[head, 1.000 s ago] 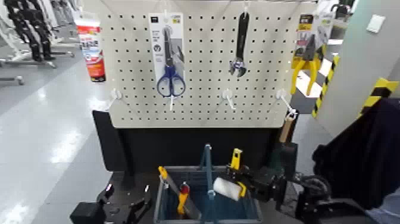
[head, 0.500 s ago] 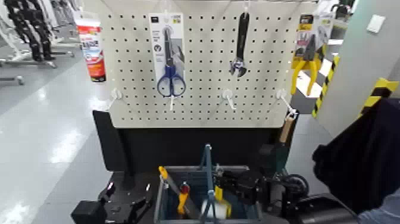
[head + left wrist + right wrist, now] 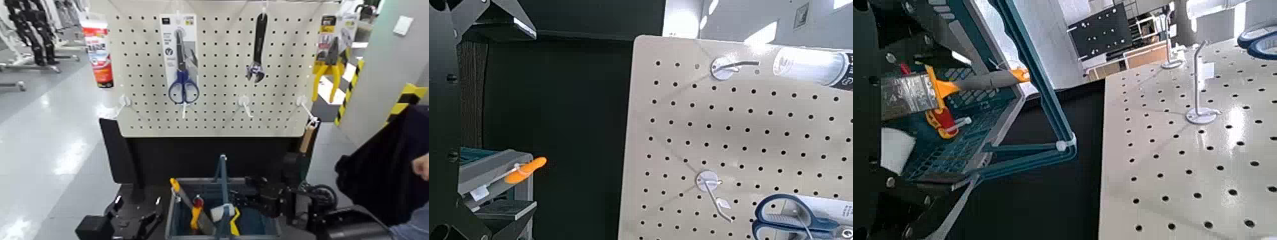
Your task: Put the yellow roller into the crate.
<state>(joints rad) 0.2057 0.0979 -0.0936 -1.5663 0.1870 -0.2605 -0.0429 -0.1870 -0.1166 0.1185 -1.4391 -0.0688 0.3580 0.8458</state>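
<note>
Evidently, the yellow roller (image 3: 235, 221) lies inside the crate (image 3: 169, 220), clear of the right gripper (image 3: 239, 193)'s wide jaws above it, likely light, soft-headed and best taken by its stiff handle, while the left gripper (image 3: 136, 209) waits beside, jaws apart.

Crate (image 3: 276, 225) in front of pegboard (image 3: 217, 70), near its bottom edge; roller (image 3: 223, 212) inside crate, just right of crate's centre handle (image 3: 223, 175). Other tools in crate's left half. On pegboard: tube (image 3: 97, 54) at left edge, scissors (image 3: 183, 83) left of middle, wrench (image 3: 258, 51) right of middle, pliers (image 3: 329, 70) at right edge.
</note>
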